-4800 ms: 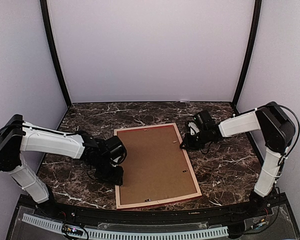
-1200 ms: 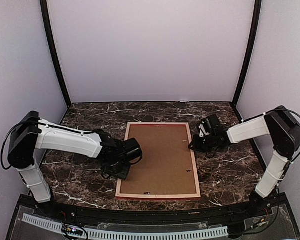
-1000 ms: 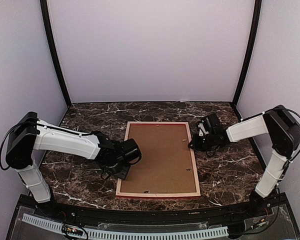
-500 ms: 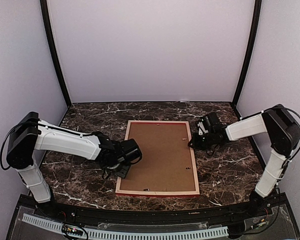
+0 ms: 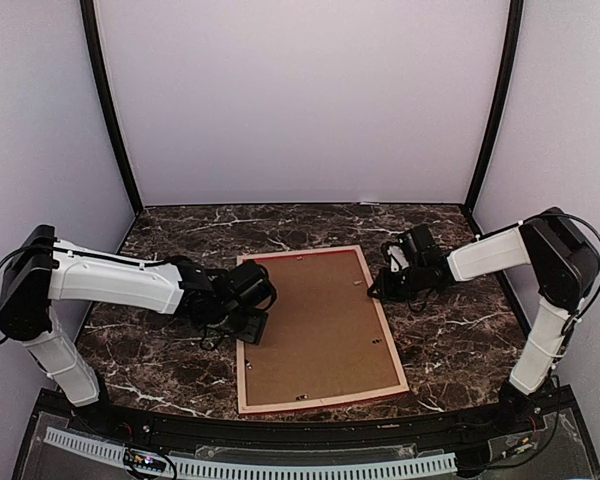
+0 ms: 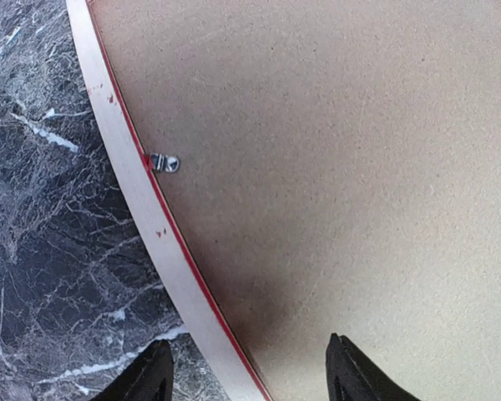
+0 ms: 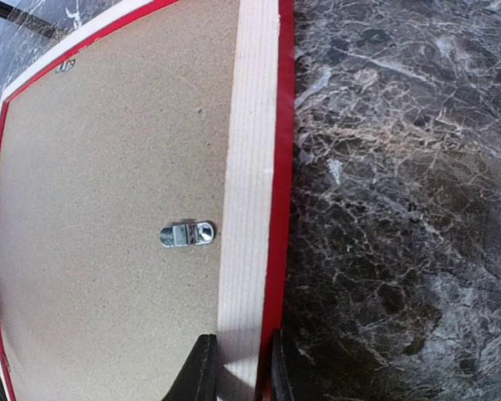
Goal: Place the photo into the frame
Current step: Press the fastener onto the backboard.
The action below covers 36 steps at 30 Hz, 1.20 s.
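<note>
Operator: Frame point(image 7: 250, 125) position?

Observer: Face down on the table point(image 5: 450, 330), pale back up, with the brown backing board point(image 5: 315, 325) lying in it. Its long axis runs from the far side toward the arms' bases, near end swung slightly right.

Operator: And each end effector?

Observer: The right end effector point(image 7: 238, 372) is clenched on the right long rail, toward the far corner, with a metal turn clip point(image 7: 188, 234) just ahead of it. The left end effector point(image 6: 249, 378) is released, its fingers spread astride the left long rail around mid-length. I see no contact there.

Operator: Photo?

Observer: Not visible. Whether it sits beneath the board, I cannot tell.

Operator: What does the next move turn on?

Observer: In my judgement, each long rail lies directly under its own arm. The right can steady the frame while the left is free to work.
</note>
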### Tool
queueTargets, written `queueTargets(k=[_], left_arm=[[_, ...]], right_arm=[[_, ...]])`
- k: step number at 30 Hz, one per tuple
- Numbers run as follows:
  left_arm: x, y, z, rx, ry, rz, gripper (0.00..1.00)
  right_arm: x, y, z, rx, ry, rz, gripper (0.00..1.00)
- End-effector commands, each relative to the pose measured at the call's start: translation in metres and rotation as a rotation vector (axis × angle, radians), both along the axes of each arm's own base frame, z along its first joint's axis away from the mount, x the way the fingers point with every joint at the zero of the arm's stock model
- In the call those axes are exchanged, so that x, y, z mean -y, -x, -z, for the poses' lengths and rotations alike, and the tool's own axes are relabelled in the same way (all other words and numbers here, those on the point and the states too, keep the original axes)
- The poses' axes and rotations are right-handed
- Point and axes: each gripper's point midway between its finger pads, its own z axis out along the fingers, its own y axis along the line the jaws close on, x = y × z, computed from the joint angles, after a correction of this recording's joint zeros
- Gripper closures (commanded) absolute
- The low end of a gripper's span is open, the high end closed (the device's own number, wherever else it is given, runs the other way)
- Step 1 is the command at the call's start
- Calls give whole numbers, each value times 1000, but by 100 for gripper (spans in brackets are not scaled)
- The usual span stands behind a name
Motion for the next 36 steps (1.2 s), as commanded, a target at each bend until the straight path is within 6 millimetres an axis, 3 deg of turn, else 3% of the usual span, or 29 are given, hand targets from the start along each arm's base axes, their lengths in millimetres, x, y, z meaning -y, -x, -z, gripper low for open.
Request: queueTargets(k=[1,11,20,25,29,32,36], left_arm=[[-5,-5,-11,-15,25,-27,35],[-30,0,21,-139,2,-116,37],[-21,-10,40,-192,102,-112,50],[-23,-14,50,-204,104,-126,63],[-26,-20,54,-200,97,-139,72],[-26,-23,54,-195,80,-138,81],[-29,-27,53,-181,55,-138,87]], right_arm=[[-10,22,14,-86,-18,-78,100],[-9,18,11,-82,-22,-42,100],[-7,20,8,-76,-30,-31,99],[-7,22,5,-76,-41,-28,96],[-5,22,-1,-67,-40,-21,90],[-4,18,-11,-41,-31,-11,75],[-3,10,-23,-9,-17,-5,65]])
